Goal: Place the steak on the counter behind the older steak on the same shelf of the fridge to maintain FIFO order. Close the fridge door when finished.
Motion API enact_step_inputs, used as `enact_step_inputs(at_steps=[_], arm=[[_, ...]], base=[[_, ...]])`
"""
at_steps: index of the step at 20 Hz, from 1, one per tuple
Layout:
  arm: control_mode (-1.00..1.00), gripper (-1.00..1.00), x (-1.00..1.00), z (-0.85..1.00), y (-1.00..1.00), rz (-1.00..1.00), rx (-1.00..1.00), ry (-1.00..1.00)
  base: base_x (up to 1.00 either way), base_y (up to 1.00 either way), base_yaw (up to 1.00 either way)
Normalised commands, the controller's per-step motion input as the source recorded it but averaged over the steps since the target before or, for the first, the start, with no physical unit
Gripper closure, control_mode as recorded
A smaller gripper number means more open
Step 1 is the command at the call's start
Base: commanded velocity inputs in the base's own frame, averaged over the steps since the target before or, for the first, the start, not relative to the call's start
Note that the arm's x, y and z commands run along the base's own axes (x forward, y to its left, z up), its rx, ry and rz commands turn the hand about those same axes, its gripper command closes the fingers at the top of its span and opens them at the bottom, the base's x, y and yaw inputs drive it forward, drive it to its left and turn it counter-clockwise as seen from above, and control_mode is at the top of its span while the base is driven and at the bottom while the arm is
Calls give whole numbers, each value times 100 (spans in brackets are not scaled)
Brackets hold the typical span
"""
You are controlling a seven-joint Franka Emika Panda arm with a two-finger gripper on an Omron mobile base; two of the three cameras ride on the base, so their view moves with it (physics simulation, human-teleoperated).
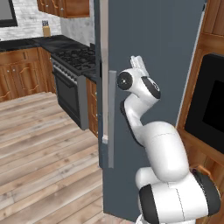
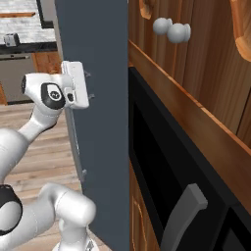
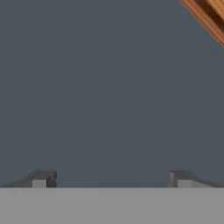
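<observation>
The slate-grey fridge door [image 1: 153,39] stands right in front of me, with its long grey bar handle [image 1: 112,118] on its left side. My gripper [image 1: 139,64] is held up against the door panel [image 2: 105,59], to the right of the handle. In the hand view the gripper [image 3: 111,179] is open, its two dark fingertips [image 3: 41,178] far apart with nothing between them, facing the flat grey door [image 3: 109,87] at very close range. The steak, the shelves and the fridge's inside are hidden. The black counter [image 1: 26,43] runs along the far left wall.
A black gas stove [image 1: 76,57] with an oven below stands left of the fridge. To the right, a black built-in oven [image 2: 166,162] with a grey handle [image 2: 184,211] sits in brown wooden cabinetry [image 1: 214,26]. Open wooden floor [image 1: 39,144] lies to the left.
</observation>
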Motion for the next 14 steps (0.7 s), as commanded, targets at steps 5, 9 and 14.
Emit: enact_step_inputs(at_steps=[5, 9, 14], arm=[[-100, -100, 42, 0, -35, -16, 0, -4], [-100, -100, 34, 0, -34, -14, 0, -1], [-100, -100, 30, 0, -38, -14, 0, -1]], base=[[0, 0, 0], [0, 0, 0], [0, 0, 0]])
